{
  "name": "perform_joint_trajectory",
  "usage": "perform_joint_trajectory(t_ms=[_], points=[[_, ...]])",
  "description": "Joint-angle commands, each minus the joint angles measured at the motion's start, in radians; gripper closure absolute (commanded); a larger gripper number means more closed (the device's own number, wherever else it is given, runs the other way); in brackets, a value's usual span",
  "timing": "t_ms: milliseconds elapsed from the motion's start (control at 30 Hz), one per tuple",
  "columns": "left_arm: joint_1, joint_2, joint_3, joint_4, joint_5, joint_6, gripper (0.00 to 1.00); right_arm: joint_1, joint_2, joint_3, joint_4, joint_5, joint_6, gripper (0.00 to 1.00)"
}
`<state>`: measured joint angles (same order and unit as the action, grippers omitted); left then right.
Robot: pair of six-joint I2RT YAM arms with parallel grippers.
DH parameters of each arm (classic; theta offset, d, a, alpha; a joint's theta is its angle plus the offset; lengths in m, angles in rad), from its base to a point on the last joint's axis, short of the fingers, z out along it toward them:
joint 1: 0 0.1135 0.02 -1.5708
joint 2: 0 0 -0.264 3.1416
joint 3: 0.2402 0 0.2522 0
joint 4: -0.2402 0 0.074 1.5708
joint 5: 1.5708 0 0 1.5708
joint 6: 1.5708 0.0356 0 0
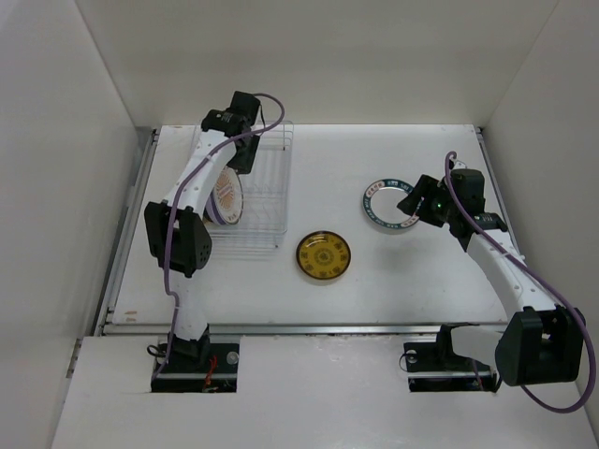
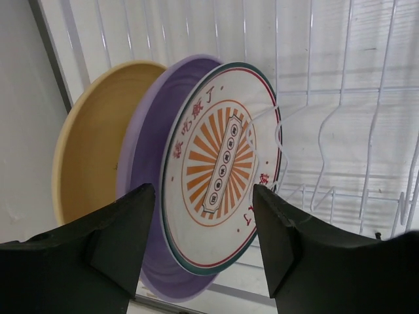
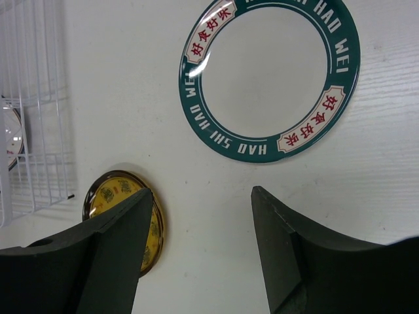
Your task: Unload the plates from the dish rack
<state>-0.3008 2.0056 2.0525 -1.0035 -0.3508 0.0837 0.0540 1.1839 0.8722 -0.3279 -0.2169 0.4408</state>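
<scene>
Currently in view, item by item.

- Dish rack (image 1: 267,201): white wire, at the far left of the table (image 1: 374,150). Three plates stand on edge in its left-hand slots.
- Sunburst plate (image 2: 222,163): white with orange rays and a dark rim. It is the outermost of the three, upright with a slight lean, its face turned toward the vacant slots.
- Purple plate (image 2: 147,163): just behind the sunburst plate.
- Yellow plate (image 2: 91,144): behind the purple one, at the rack's outer side.
- Amber plate (image 1: 324,254): flat on the table, near the rack's near corner, already unloaded.
- Green-rimmed plate (image 3: 268,78): flat on the table, right of centre, already unloaded.
- Left gripper (image 2: 203,196): over the rack, fingers parted, holding nothing. The sunburst plate lies straight ahead, its lower rim showing in the gap between the fingers, one finger toward each face. This is probably the next plate to lift, and this arm is far the nearer.
- Right gripper (image 3: 201,193): fingers parted and empty, hovering beside the green-rimmed plate, well apart from the rack.

Views: the left wrist camera shows the order of the three racked plates. From above, the arm hides most of them, and that view places the rack against the two plates on the table. Neither shows whether the fingers already reach past the rim.
</scene>
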Motion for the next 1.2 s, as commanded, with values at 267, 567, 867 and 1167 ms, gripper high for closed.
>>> perform_joint_trajectory(t_ms=[267,567,867,1167], points=[[0.02,0.007,-0.034,-0.081,-0.112,-0.027,0.47,0.007,-0.02,-0.019,0.049,0.024,-0.025,0.32],[0.048,0.018,-0.045,-0.107,-0.022,-0.025,0.81,0.007,-0.038,-0.029,0.049,0.033,-0.034,0.32],[0.057,0.05,0.021,-0.19,0.041,-0.035,1.0,0.007,-0.067,-0.029,0.03,0.042,-0.043,0.32],[-0.018,-0.128,0.238,-0.147,0.061,0.065,1.0,0.007,-0.057,0.002,0.044,-0.053,-0.057,0.32]])
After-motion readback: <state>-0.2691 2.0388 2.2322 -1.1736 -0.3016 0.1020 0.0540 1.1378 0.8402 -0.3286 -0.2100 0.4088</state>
